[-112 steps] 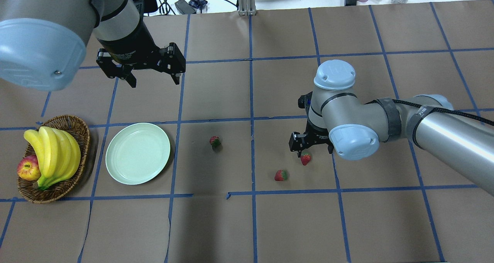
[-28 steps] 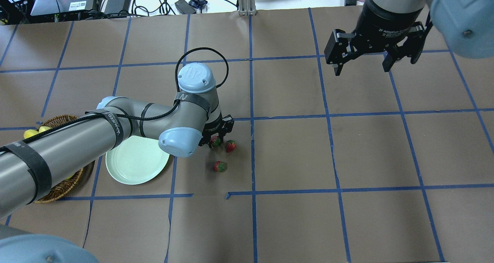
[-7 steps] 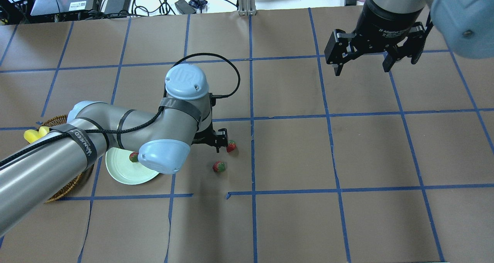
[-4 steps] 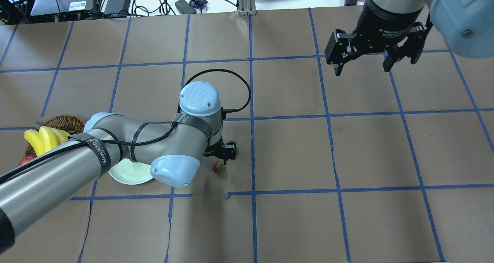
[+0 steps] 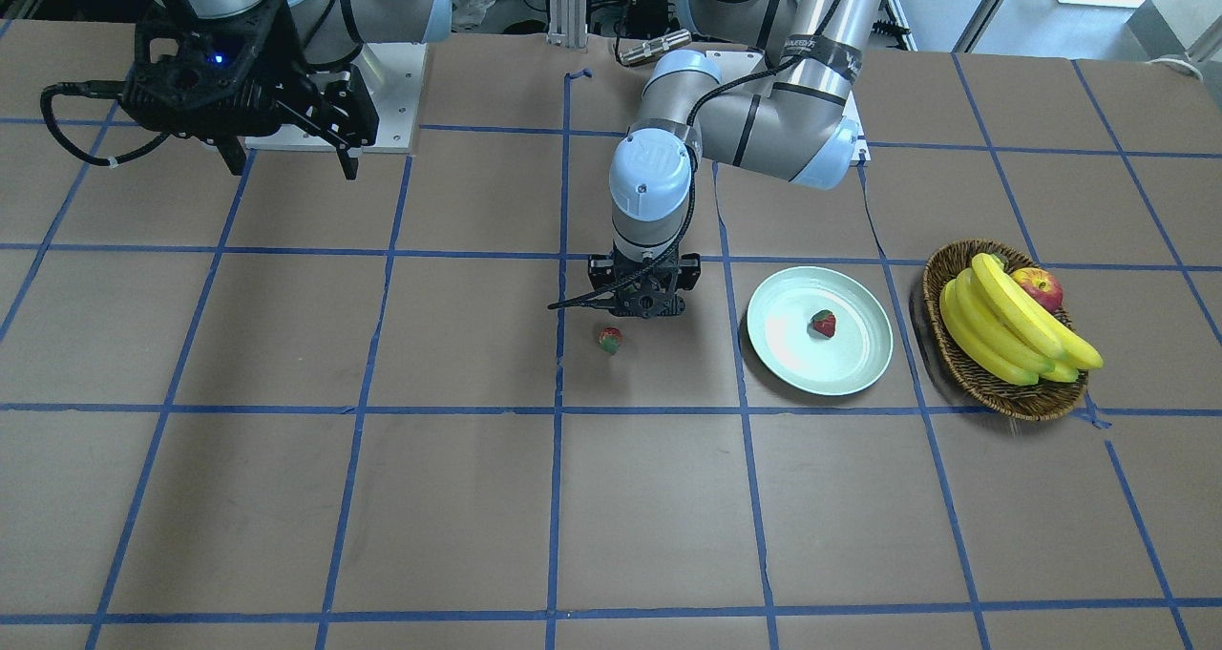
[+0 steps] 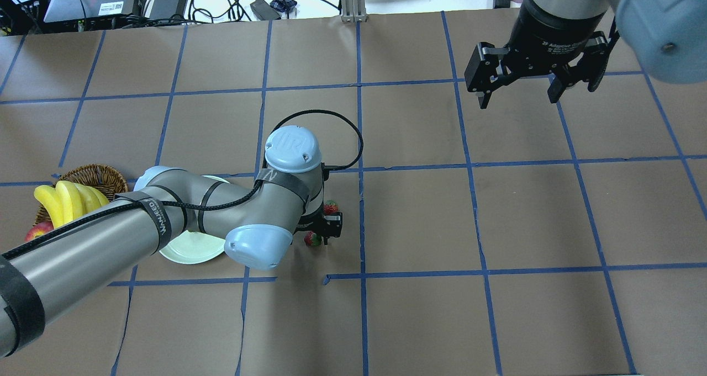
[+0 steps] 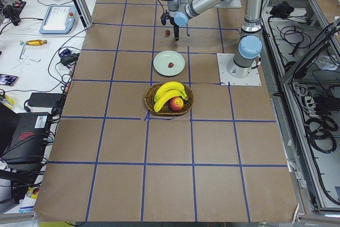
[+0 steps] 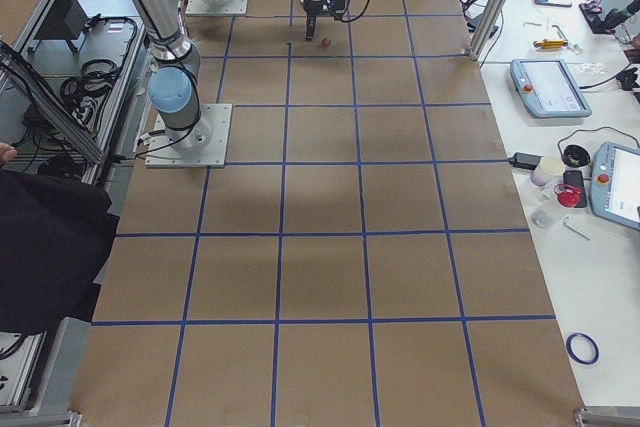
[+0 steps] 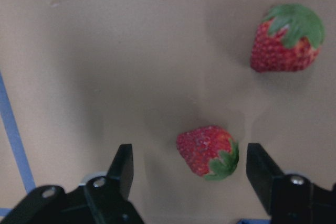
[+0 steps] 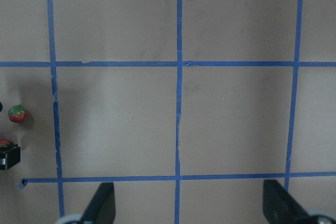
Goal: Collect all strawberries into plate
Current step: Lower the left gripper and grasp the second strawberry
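One strawberry lies in the pale green plate, which my left arm partly covers in the overhead view. Two strawberries lie on the brown table. My left gripper is open and low over one strawberry, which sits between its fingers with gaps on both sides; in the overhead view the left gripper and this berry show just past my wrist. The other strawberry lies a little beyond it. My right gripper is open and empty, high at the back right.
A brown wicker basket with bananas and a red-yellow apple stands just beyond the plate from the berries. Blue tape lines grid the table. Cables and equipment lie past the far edge.
A strawberry now lies in the plate. In the last second my left gripper has moved from the plate side back over the strawberry closer to the robot base. The right arm is still.
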Robot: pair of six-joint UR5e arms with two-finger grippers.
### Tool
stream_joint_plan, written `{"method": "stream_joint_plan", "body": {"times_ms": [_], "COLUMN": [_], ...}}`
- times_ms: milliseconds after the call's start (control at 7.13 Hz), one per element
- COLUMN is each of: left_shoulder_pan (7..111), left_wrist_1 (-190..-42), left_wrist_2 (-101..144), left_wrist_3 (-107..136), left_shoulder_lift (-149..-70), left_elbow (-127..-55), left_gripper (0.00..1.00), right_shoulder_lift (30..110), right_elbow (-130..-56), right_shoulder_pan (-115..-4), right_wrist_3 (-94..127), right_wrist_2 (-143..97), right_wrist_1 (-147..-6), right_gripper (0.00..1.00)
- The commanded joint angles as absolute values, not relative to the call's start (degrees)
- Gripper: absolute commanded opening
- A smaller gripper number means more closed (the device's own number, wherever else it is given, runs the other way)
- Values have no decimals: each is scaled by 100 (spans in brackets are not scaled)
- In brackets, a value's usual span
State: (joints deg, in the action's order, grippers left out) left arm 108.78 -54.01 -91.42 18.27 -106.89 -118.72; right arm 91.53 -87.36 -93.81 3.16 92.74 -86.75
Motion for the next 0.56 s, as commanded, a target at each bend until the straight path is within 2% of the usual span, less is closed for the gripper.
{"method": "stream_joint_plan", "body": {"times_ms": [0,281,421], "left_shoulder_pan": [10881,10881,10881], "left_wrist_1": [-5388,-5388,-5388], "left_wrist_2": [-9062,-9096,-9105], "left_wrist_3": [1854,1846,1846], "left_shoulder_lift": [-10714,-10714,-10705], "left_elbow": [-11874,-11857,-11839], "left_gripper": [60,27,15], "right_shoulder_lift": [9158,9149,9158], "right_elbow": [-8736,-8736,-8736], "right_shoulder_pan": [-9378,-9378,-9378], "right_wrist_3": [316,316,316], "right_wrist_2": [9272,9272,9272], "right_wrist_1": [-8675,-8675,-8675], "right_gripper": [100,100,100]}}
